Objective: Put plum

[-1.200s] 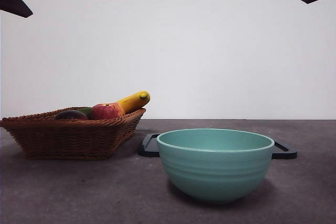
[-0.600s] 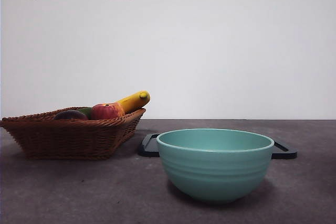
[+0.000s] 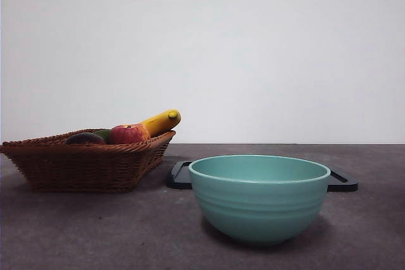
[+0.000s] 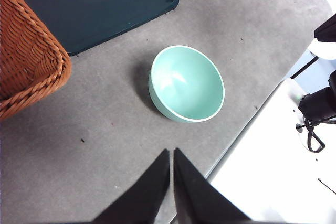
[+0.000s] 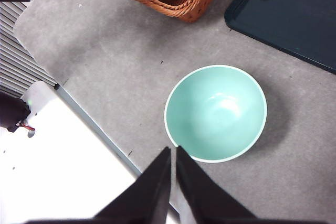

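Apple (image 3: 127, 134) and banana (image 3: 161, 121) crowd the plum (image 3: 84, 138) in the basket (image 3: 88, 166), well apart from both closed, empty grippers (image 4: 171, 153) (image 5: 173, 151) high at either side.

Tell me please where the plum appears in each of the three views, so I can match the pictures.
Front view: the plum lies low in the wicker basket, at picture left.
Left wrist view: not visible; only a basket corner shows.
Right wrist view: the plum sits in the basket's corner at the top edge.
Shared landmark: the empty teal bowl, seen in all three.
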{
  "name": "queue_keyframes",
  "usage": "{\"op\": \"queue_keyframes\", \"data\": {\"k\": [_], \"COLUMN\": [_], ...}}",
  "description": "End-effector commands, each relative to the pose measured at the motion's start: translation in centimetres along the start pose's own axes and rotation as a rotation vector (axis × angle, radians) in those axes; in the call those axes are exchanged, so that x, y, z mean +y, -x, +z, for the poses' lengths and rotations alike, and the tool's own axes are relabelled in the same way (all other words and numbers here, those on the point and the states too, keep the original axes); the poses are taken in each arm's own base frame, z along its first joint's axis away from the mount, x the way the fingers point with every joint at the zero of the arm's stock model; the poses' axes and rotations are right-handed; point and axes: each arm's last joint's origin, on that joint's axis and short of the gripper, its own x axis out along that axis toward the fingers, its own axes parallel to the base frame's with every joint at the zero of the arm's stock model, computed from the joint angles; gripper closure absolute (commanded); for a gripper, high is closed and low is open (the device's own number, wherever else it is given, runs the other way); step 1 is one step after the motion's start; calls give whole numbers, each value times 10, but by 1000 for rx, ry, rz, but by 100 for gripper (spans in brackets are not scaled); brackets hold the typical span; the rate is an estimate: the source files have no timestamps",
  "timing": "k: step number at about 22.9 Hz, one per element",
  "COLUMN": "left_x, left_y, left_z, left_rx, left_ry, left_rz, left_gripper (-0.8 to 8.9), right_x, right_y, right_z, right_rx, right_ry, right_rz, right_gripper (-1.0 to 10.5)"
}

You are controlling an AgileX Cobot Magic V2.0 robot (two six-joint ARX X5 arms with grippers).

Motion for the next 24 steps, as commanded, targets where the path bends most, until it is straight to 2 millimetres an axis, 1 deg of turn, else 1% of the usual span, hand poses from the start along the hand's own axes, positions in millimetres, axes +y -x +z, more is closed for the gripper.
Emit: {"op": "queue_keyframes", "data": {"k": [1, 3, 5, 7, 9, 10, 11, 12, 15, 18, 24], "left_x": [-3, -2, -4, -4, -4, -3, -2, 0, 4, 12, 34], "left_y": [3, 3, 10, 30, 50, 59, 64, 68, 68, 60, 33], "left_z": [6, 7, 10, 18, 20, 15, 8, -3, -28, -54, -96], "left_rx": [-21, -28, -101, -311, -542, -656, -735, -804, -873, -878, -841], "left_ry": [-22, -28, -111, -211, -301, -336, -350, -345, -303, -254, -195], "left_rz": [-7, -6, 37, 174, 335, 435, 527, 638, 808, 911, 981], "left_gripper": [804, 804, 804, 804, 804, 804, 804, 804, 804, 804, 805], "right_x": [3, 3, 3, 3, 3, 3, 3, 3, 3, 3, 3], "right_y": [2, 2, 2, 2, 2, 2, 2, 2, 2, 2, 2], "right_z": [4, 4, 4, 4, 4, 4, 4, 4, 4, 4, 4], "right_rx": [-14, -14, -14, -14, -14, -14, -14, -14, -14, -14, -14], "right_ry": [21, 21, 21, 21, 21, 21, 21, 21, 21, 21, 21], "right_rz": [11, 11, 12, 11, 11, 11, 12, 12, 11, 12, 11], "right_gripper": [941, 941, 941, 941, 941, 941, 941, 941, 941, 941, 941]}}
